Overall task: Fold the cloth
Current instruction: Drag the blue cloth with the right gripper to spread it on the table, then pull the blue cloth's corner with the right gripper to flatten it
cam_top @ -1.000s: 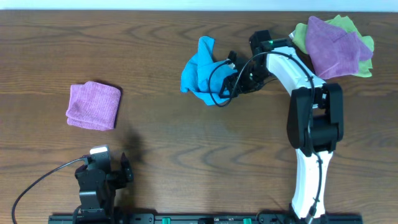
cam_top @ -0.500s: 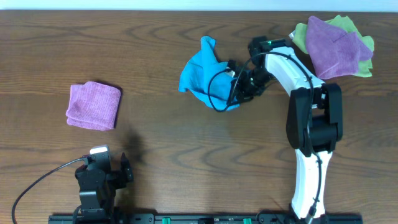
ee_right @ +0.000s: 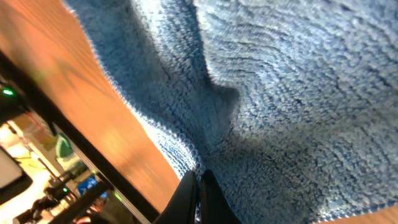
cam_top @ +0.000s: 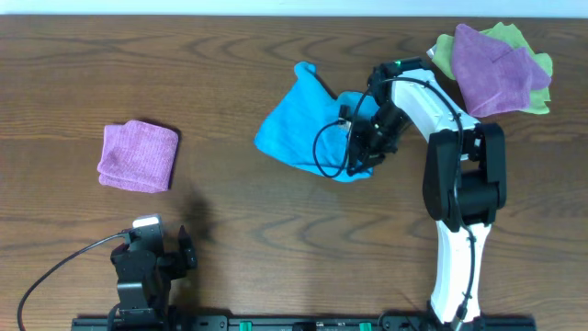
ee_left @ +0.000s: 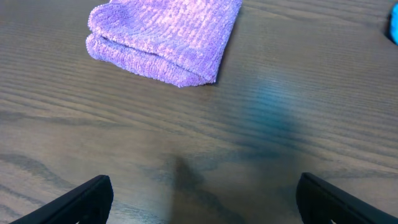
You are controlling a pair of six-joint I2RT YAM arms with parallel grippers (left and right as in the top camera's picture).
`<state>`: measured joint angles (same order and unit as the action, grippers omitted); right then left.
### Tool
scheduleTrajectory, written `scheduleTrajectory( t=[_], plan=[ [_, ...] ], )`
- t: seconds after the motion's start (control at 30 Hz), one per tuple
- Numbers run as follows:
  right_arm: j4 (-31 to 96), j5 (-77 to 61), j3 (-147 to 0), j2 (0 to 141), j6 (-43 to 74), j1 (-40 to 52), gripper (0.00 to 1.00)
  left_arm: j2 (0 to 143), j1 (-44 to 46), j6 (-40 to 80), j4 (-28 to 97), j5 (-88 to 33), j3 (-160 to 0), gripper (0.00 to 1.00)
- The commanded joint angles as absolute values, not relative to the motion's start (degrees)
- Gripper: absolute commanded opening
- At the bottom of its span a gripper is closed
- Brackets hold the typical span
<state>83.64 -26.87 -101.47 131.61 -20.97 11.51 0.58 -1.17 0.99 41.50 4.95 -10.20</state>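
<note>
1. We see the cloth [cam_top: 296, 127] lying partly spread on the wooden table [cam_top: 276, 230], in the upper middle of the overhead view. One corner points toward the far edge, and the surface is rumpled rather than flat.
2. The right gripper [cam_top: 360, 158] sits at the cloth's near right edge, with its arm reaching in from the right side of the table and a black cable looping over the fabric.
3. In the right wrist view we find its fingers pressed tight together, pinching the cloth by its edge. Blue terry fills most of that view, and a crease runs away from the pinch. A strip of table shows along the left.
4. The left gripper [ee_left: 205, 202] has its fingers spread wide with nothing between them. It is over bare wood at the near left of the table.
5. A folded purple cloth [cam_top: 138, 155] lies ahead of the left gripper, well apart from the cloth.
6. At the far right, we see another purple cloth [cam_top: 496, 66] resting on top of a lime-green cloth [cam_top: 514, 35]. Both are near the right arm but apart from the cloth.
</note>
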Motion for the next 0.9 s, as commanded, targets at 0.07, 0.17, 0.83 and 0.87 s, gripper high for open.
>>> scheduleTrajectory(
  t=[0.07, 0.17, 0.83, 0.87],
  plan=[
    [85.6, -19.2, -101.1, 130.0, -17.6, 11.9, 0.01, 0.2, -0.9, -0.2, 42.1, 5.7, -9.3, 0.95],
    [86.8, -16.3, -101.1, 128.9, -16.0, 11.9, 0.01, 0.2, -0.9, -0.2, 42.1, 5.7, -9.3, 0.95],
    [92.5, -14.3, -101.1, 113.6, -14.8, 13.4, 0.6, 0.2, -0.9, -0.2, 42.1, 5.7, -9.3, 0.95],
    [91.9, -13.3, -101.1, 113.2, -13.9, 13.4, 0.6, 0.2, -0.9, -0.2, 42.1, 5.7, -9.3, 0.95]
  ],
)
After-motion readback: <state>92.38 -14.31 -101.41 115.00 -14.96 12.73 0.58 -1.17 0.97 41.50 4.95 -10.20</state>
